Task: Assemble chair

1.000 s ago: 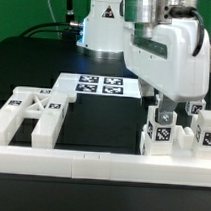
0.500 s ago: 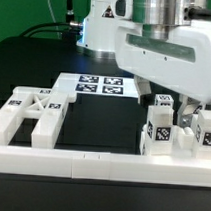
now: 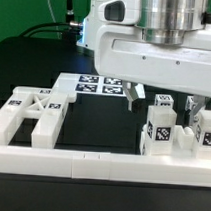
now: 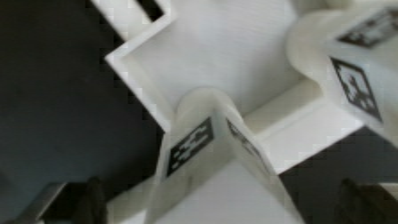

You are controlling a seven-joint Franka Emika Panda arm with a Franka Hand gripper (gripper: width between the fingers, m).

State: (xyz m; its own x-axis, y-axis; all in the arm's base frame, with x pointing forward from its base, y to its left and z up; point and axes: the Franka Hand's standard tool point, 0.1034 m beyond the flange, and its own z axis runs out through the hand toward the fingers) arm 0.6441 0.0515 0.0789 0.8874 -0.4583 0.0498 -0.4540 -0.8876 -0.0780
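1. Black table [image 3: 35,70] under a green backdrop fills the exterior view. The marker board [image 3: 99,86] lies flat beyond the near post [image 3: 160,131], which I take as my landmark.
2. By my judgement the chair is far from finished. The near post stands upright just behind the border rail [image 3: 90,165]. A second post [image 3: 204,134] stands close to it on the exterior view's right. The X-braced panel [image 3: 33,115] lies well apart from it on the exterior view's left, joined to nothing that I can see.
3. My gripper [image 3: 162,99] hangs straight down over the near post with the wrist vertical. My fingers [image 3: 132,95] are spread wide, with a clear gap to the post on each side. I am released and carry nothing.
4. In the wrist view the near post rises toward my camera, its tagged face showing. It stands between my two dark fingers, and neither touches it.
5. At the foot of the near post lies the white slab [image 4: 196,60], and the second post stands on the same slab close by. Both posts seem planted in it, though I cannot tell whether either is fully seated.
6. What I judge is left: any posts not yet placed, and bringing the X-braced panel over to the near post's assembly. From this pose I am free to lift away.
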